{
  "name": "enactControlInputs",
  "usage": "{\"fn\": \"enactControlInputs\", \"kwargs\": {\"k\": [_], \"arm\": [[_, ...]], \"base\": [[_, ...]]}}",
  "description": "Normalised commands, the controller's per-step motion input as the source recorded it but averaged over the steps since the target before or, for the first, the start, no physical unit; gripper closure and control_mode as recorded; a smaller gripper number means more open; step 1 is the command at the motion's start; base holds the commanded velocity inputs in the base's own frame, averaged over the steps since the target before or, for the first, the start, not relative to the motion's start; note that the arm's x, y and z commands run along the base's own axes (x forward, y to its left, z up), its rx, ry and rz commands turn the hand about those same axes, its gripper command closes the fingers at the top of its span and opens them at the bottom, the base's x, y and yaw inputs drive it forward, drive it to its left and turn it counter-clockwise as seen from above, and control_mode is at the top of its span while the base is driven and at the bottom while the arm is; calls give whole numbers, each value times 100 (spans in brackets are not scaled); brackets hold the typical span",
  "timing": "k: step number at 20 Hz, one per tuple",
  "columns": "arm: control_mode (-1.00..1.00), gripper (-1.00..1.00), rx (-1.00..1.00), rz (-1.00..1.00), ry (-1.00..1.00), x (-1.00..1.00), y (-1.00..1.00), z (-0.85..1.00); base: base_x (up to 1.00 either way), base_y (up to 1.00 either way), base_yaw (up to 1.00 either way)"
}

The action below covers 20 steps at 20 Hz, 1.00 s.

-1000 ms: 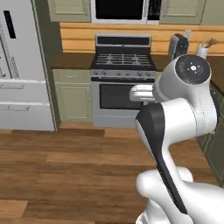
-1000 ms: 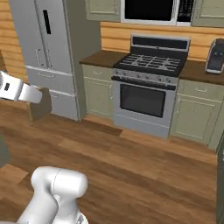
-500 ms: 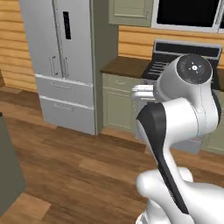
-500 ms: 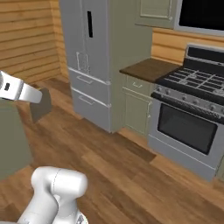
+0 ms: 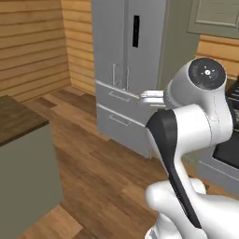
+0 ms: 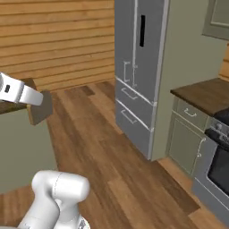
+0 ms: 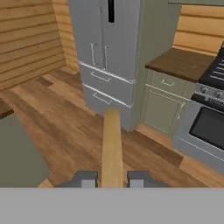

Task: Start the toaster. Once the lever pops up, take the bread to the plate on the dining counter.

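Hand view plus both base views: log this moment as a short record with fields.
gripper: shut on the bread, one finger on each flat side
bread: tan slice seen edge-on, sticking out ahead of the gripper
carried over: wooden floor
ahead: grey fridge with two doors and two drawers
right of fridge: pale green cabinet with dark wooden top, then the stove
dining counter: its corner is at the left of the left base view
plate: not seen

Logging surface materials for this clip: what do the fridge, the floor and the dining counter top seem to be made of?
The fridge: brushed steel by its look, flat grey doors with bar handles. The floor: wood planks in mixed browns with visible seams. The dining counter top: dark brown wood, seemingly matte; the grain is too blurred to confirm.
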Motion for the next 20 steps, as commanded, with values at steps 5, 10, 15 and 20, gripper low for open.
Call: {"fn": "enactControlInputs", "kwargs": {"k": [5, 10, 15, 20], "arm": [[100, 100, 0, 0, 0, 0, 0, 0], [100, 100, 0, 0, 0, 0, 0, 0], [100, 100, 0, 0, 0, 0, 0, 0], [100, 100, 0, 0, 0, 0, 0, 0]], "base": [[100, -12, 57], [100, -42, 51], [98, -71, 42], [98, -76, 38]]}}
